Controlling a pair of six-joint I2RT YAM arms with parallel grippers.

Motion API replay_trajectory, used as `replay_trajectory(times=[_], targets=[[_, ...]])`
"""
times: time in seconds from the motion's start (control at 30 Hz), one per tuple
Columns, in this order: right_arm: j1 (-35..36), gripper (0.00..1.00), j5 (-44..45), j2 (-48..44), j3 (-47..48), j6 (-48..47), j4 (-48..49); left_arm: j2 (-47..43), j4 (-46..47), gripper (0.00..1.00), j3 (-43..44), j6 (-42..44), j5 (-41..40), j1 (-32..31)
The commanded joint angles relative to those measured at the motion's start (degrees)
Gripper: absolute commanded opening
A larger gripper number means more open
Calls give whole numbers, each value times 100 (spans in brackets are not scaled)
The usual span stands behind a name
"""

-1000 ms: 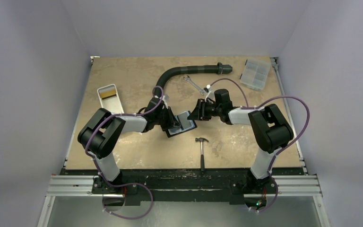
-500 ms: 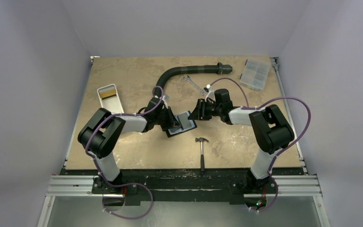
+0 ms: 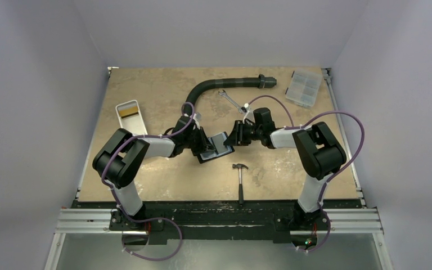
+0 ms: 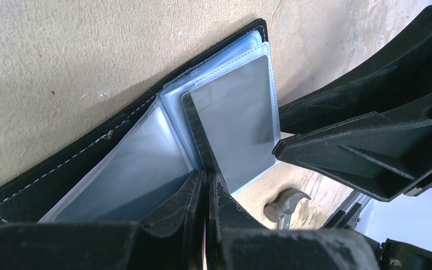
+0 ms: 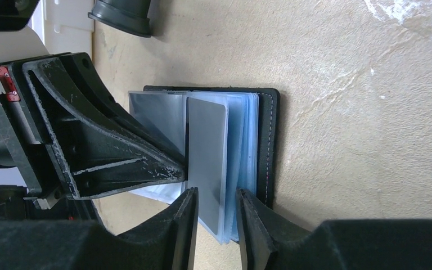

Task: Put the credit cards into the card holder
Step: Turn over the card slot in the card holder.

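Observation:
The black card holder lies open at the table's middle, its clear sleeves fanned up. In the left wrist view its cover lies flat and a dark grey credit card sits against a sleeve. My left gripper is shut on a sleeve leaf near the holder's fold. My right gripper is open, its fingers straddling the end of the card and the blue-tinted sleeves beside the cover. In the top view it meets the holder from the right.
A hammer lies just in front of the holder and also shows in the left wrist view. A white tray stands at the left, a black hose and a wrench behind, a clear compartment box at the back right.
My right gripper has edged a little left, closer onto the holder. The left arm and the holder have stayed put.

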Motion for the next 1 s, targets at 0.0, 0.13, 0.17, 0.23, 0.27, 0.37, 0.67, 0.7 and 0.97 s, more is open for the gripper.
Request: replay_trajectory(times=[0.0, 0.13, 0.17, 0.23, 0.27, 0.37, 0.67, 0.7, 0.97], targets=[[99, 37, -114, -79, 76, -16, 128, 255, -239, 0, -193, 125, -240, -57], [119, 37, -85, -233, 38, -51, 129, 262, -242, 0, -193, 123, -248, -55], [127, 37, -62, -272, 36, -61, 117, 266, -228, 0, -193, 122, -249, -57], [119, 38, -3, -325, 36, -108, 61, 287, -229, 0, -190, 127, -249, -57], [124, 39, 66, -352, 40, -142, 17, 290, -233, 0, -192, 127, -244, -57], [122, 43, 360, -448, 57, -258, -184, 290, -230, 0, -189, 120, -249, -53], [128, 46, 461, -477, 75, -308, -293, 290, -228, 0, -184, 126, -241, -53], [129, 45, 419, -449, 79, -291, -270, 290, -232, 0, -184, 128, -248, -57], [148, 40, 189, -307, 79, -198, -113, 281, -224, 0, -197, 124, -249, -57]])
